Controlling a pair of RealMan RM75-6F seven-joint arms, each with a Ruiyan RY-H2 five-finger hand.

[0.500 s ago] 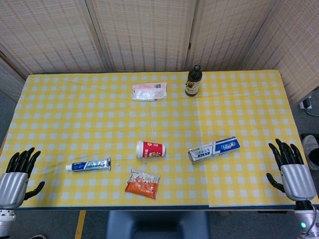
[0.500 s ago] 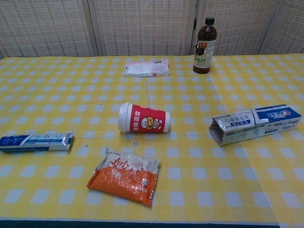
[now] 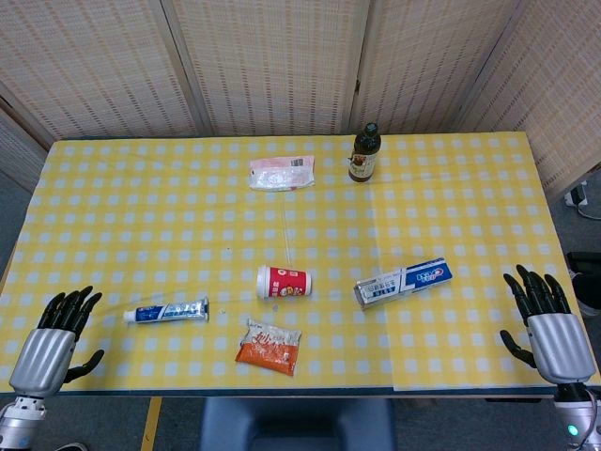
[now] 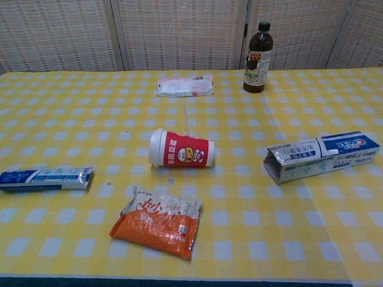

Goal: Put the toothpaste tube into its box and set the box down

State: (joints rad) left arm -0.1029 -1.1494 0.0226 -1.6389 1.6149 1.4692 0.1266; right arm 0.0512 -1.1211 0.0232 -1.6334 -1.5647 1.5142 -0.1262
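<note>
Nothing held yet — left hand (image 3: 52,349) at the near left corner of the checked table (image 3: 141,197), fingers spread and empty; right hand (image 3: 552,329) at the near right edge, likewise spread and empty; neither seen from the chest camera. Toothpaste tube (image 3: 167,311) flat on the cloth toward the left, cap pointing left, crimped tail pointing right, just beyond the left hand's reach. Toothpaste box (image 3: 403,282) lying on its side well apart to the right, open mouth facing left toward the red paper cup (image 3: 284,282), with an orange snack packet (image 3: 269,347) nearer the front edge between the two. Probably light and soft, the tube — glossy skin, likely to slip or buckle if squeezed hard at mid-body; best taken across the firmer shoulder end near the cap, leaving the flat tail free to lead into the box. Box thin card by the look of it, easily crushed; better gripped lightly across the closed blue end, well away from the mouth, so as not to pinch the opening flat.
</note>
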